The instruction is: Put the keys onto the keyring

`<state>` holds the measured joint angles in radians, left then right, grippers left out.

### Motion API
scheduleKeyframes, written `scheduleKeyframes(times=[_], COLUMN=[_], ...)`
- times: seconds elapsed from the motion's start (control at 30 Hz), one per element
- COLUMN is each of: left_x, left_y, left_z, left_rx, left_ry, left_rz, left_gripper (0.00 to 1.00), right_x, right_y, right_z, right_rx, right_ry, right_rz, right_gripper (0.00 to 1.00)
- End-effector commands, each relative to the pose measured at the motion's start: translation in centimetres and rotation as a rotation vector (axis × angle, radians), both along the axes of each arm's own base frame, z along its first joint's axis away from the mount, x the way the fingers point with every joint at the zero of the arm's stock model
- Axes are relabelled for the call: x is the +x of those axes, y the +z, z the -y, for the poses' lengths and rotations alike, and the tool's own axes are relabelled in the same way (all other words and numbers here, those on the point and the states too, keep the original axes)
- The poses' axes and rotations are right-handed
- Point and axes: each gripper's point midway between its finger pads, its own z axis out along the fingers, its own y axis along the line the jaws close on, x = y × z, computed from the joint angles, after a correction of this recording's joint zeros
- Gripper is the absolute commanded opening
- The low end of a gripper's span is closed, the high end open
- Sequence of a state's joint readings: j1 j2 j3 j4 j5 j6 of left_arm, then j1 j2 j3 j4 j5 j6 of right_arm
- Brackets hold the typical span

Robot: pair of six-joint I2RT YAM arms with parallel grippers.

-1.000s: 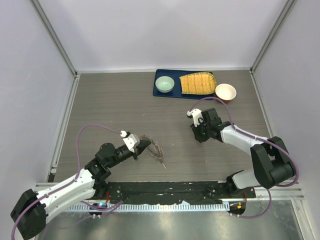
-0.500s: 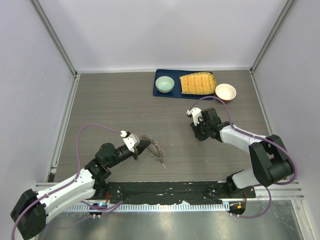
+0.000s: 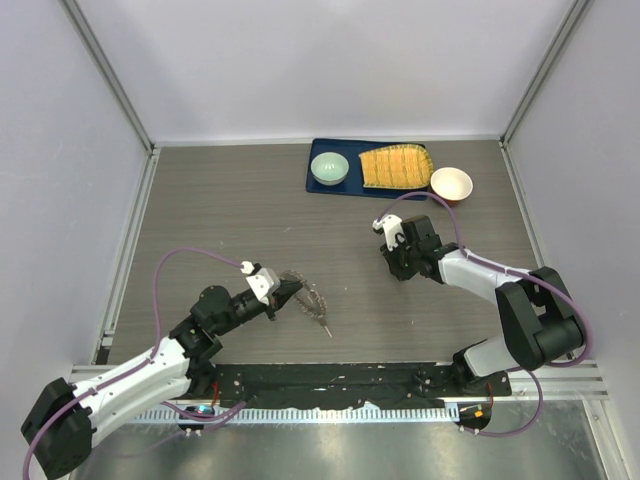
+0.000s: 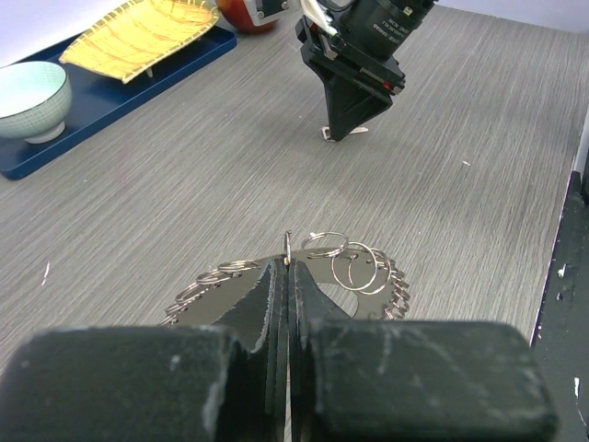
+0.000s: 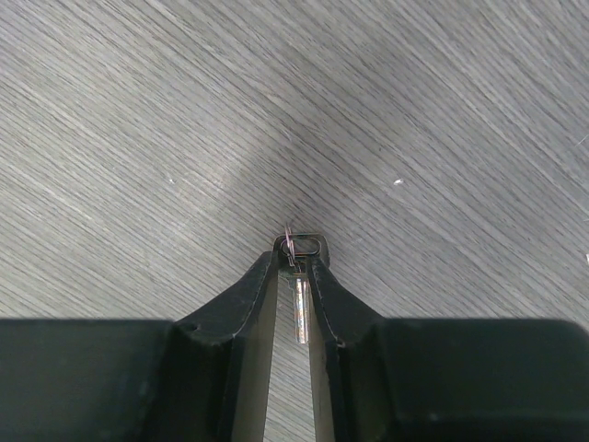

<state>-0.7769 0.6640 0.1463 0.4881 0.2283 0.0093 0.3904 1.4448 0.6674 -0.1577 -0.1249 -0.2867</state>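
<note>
The keyring (image 3: 308, 298) is a flat grey metal ring fringed with many small split rings, low over the table at the near left. My left gripper (image 3: 284, 293) is shut on its edge; in the left wrist view the fingertips (image 4: 276, 276) pinch the keyring (image 4: 368, 276). My right gripper (image 3: 400, 272) points down at the table right of centre and is slightly open around the small silver key (image 5: 297, 308), whose head (image 5: 302, 246) pokes out past the fingertips. The right gripper (image 4: 348, 124) also shows in the left wrist view, with the key (image 4: 333, 133) at table level.
A blue tray (image 3: 318, 185) at the far middle holds a pale green bowl (image 3: 329, 167) and a yellow ribbed plate (image 3: 395, 167). A red and white bowl (image 3: 451, 184) stands right of it. Metal rails line the walls and the near edge.
My right gripper has shifted very slightly away from the near edge. The left arm and keyring have not moved.
</note>
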Motion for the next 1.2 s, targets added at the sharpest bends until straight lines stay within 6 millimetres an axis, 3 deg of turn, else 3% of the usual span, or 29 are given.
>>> scheduleKeyframes(times=[0.0,1.17], left_x=[0.3,0.4], left_y=[2.7,2.5], left_z=[0.5,0.5], left_rx=[-0.044,-0.033], left_ry=[-0.010,-0.009], left_rz=[0.054,0.049], left_gripper=[0.00,0.00], right_x=[1.1,2.1], right_y=[1.1,2.0], right_z=[-0.2,-1.1], right_rx=[0.006,0.030], right_ry=[0.004,0.026], right_rz=[0.050,0.069], right_gripper=[0.26,0.25])
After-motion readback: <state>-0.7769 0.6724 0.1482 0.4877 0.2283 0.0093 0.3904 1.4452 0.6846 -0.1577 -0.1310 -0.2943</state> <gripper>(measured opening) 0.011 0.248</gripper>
